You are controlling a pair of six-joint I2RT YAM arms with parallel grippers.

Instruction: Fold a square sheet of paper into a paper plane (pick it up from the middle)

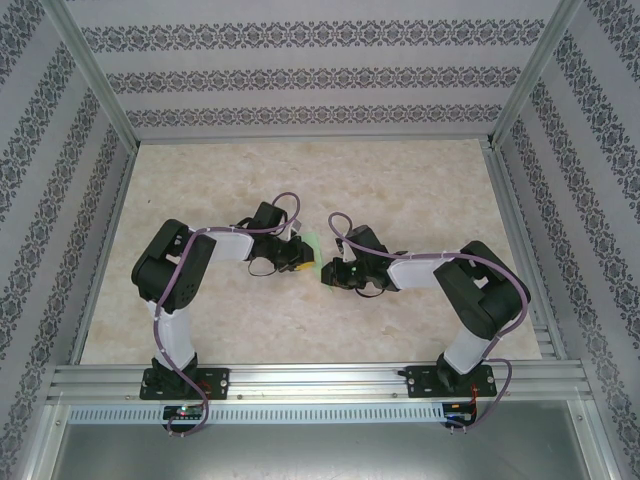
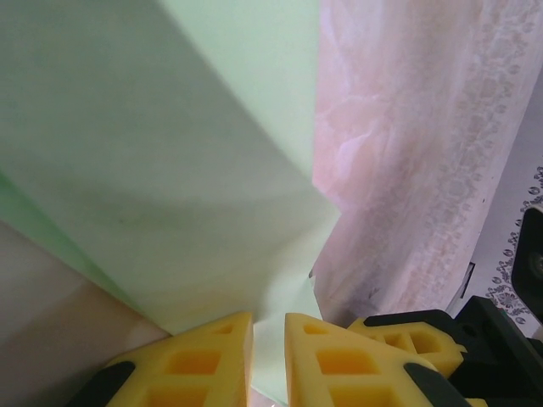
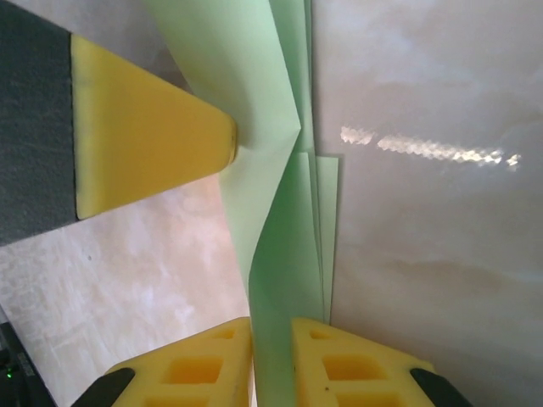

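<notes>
left hand (image 2: 270, 343): jaws part open around the sheet (image 2: 170, 170). the pale green paper comes up between the yellow fingers (image 2: 208, 360) from 6 toward 12 o'clock in its wrist view.

right hand (image 3: 271, 360): also part open around the sheet, with several green layers running 6 to 12 o'clock out of its jaws. one left-hand finger comes in from 9 o'clock in this view, and its tip touches the sheet at a kink in the fold.

top view: the hands meet tip to tip near the table middle. the sheet shows as a small green patch between them, at about 3 o'clock of the left hand and 11 o'clock of the right. neither arm is nearer, since both have it between their part-open jaws.

judgement: the sheet is folded to a narrow layered strip, not yet a dart. its long axis lies along the right hand's finger line, so the next crease must be pressed across or along that line. cannot tell whether the sheet touches the table (image 1: 400, 190).

room: bare table all round. the frame rail (image 1: 330, 372) at 6 o'clock is well apart. the tight spot is the two hands, just beside each other.
</notes>
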